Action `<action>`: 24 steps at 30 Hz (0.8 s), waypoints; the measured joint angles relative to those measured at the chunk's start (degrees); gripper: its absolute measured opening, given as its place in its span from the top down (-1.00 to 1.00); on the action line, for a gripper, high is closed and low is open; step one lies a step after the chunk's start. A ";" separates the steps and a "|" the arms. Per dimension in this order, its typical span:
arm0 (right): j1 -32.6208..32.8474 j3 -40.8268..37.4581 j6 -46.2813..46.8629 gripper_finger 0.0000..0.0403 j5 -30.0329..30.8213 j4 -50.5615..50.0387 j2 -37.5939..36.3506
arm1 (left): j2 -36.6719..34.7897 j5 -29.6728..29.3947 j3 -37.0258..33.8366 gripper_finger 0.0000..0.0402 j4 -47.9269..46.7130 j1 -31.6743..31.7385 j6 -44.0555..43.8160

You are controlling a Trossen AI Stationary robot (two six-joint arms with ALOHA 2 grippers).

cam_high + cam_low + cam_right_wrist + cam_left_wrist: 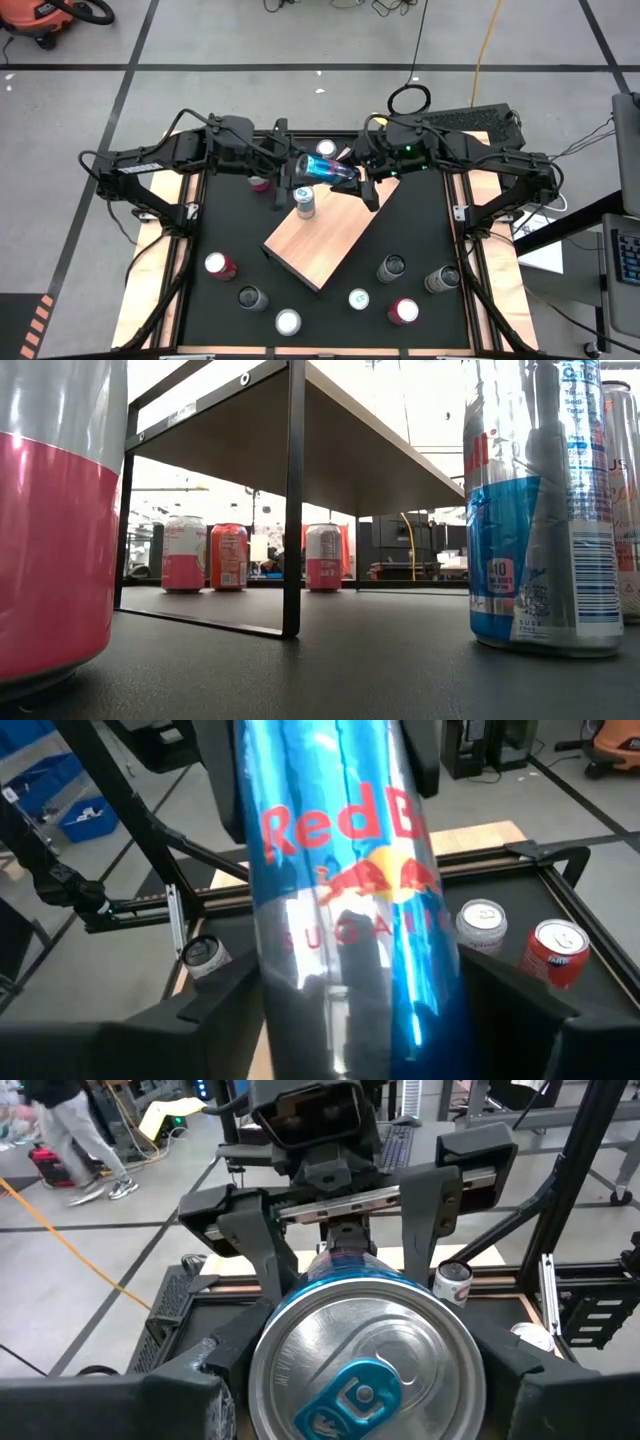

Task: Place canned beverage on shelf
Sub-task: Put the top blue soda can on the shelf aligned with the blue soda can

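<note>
Hovering above the table's far middle, a shiny blue metal drink can (325, 169) w/ red lettering is lying sideways in mid-air between both dark robot arms. Left gripper (292, 172) is clamping its jaws on the can's top end; in the left wrist view the silver lid w/ blue pull tab (360, 1398) is filling the frame between that gripper's own fingers. Right gripper (362, 176) is straddling the can's other end, fingers (428, 1205) on either side of the body; can't tell if they're pressing or just near. The light tan rectangular wooden shelf board (335, 232) is sitting angled at table centre, just below & toward the near side of the held can. A silver-topped can (305, 203) is standing upright at the board's far corner. Approx. nine other cans are standing around on the black tabletop (330, 315), apart from the board.
</note>
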 joint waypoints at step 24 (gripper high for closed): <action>-0.07 -0.04 -0.48 -0.11 -0.04 0.22 -0.12 | -1.09 -5.62 0.07 -0.53 1.84 -0.03 -1.42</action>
